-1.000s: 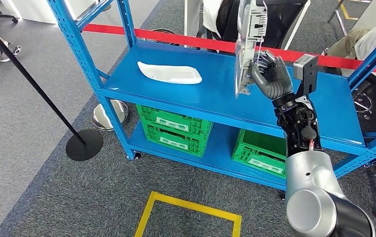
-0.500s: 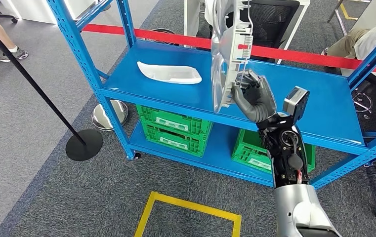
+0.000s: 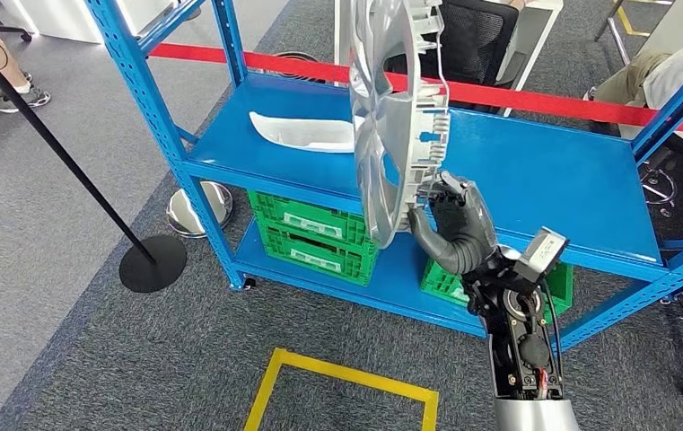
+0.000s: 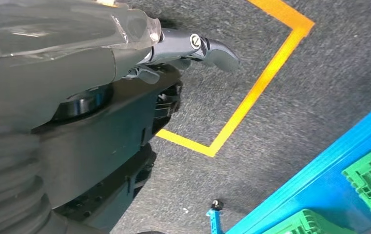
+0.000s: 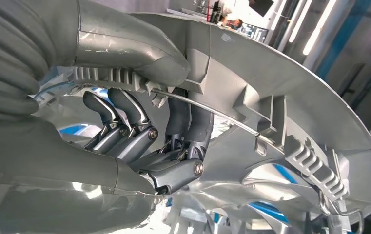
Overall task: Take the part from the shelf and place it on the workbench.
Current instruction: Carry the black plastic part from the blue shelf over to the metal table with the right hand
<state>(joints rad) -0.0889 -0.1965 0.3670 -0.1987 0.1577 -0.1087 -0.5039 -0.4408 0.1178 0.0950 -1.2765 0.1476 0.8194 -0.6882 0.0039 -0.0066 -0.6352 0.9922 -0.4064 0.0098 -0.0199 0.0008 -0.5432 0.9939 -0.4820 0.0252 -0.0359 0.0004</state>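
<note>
At the far left of the head view a black stanchion [image 3: 144, 260] is standing on the grey carpet, and a person's shoes [image 3: 10, 92] are showing near the top corner. Next to them the blue shelf [image 3: 535, 171] is rising, with a white tray-shaped piece [image 3: 306, 133] lying on its upper board and green crates [image 3: 319, 235] sitting on the lower board. A yellow floor marking [image 3: 342, 386] is lying on the carpet in front of the shelf.

More to the right, the task's thing, a silver wheel cover [image 3: 396, 117], is standing almost upright in the air, in front of the shelf's front edge and no longer resting on the board. The right hand [image 3: 454, 224] is gripping it at the lower rim: in the right wrist view the thumb [image 5: 125, 46] is pressing on the outside of the rim and the dark fingers [image 5: 125, 122] are hooking inside, beside the wire ring. The left hand [image 4: 193, 48] is hanging over the carpet, open and empty.

The step in hand seems to be carrying the cover away to the workbench. I think the hand should be keeping the grip firm, because the cover is tall above the hold and may tip or swing. The blue upright posts, the red barrier tape [image 3: 544, 97] and the seated people behind it are standing close, so the turn should be wide and slow.
</note>
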